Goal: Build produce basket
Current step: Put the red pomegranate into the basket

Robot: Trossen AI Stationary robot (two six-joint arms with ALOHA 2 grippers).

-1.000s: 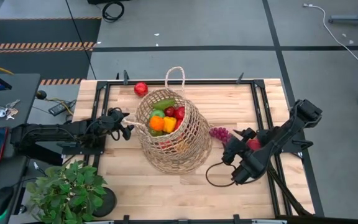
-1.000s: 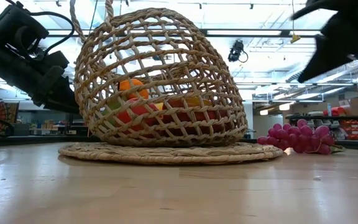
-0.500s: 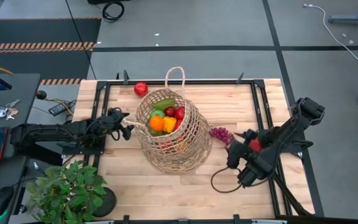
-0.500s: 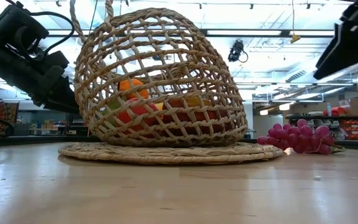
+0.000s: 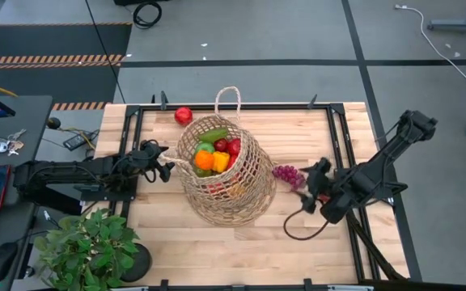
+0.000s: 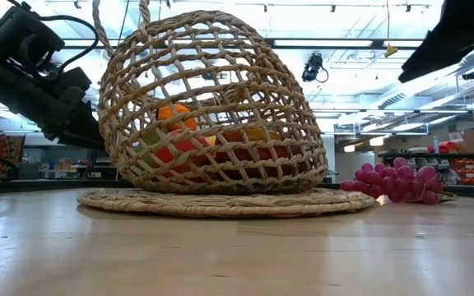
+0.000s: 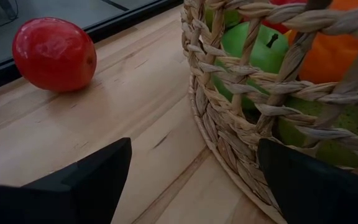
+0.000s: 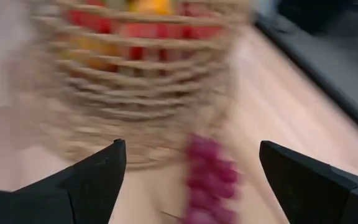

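At the near left corner, off my work, a potted plant [image 5: 87,246] stands at the table's edge. Past it lies the bare wood of the table [image 5: 241,250], and then the basket [image 5: 225,174] itself at the middle, sitting on a flat woven mat [image 6: 220,200] and leaning, its mouth turned up toward the far side. Most of the produce is already in it: an orange piece [image 5: 205,160], a yellow one [image 5: 221,161], red ones [image 5: 231,146] and green pieces [image 5: 211,135] show through the opening, and the low view shows more colour behind the weave.

My left gripper [image 5: 165,162] sits at the basket's left rim, fingers [image 7: 79,180] spread apart and holding nothing, with the wicker wall between them in my wrist view.

My right gripper [image 5: 314,179] hangs on the right side of the table, fingers [image 8: 92,174] wide apart and empty, pointed at the purple grapes [image 5: 288,174], which lie on the wood just beside the basket's right flank.

Farther off, near the far left of the basket, one red apple [image 5: 184,115] rests alone on the table.

So I judge the job well along but not finished: at least three pieces remain outside, the grapes, that apple and a red piece under my right arm. The grapes look like my right hand's next pick.
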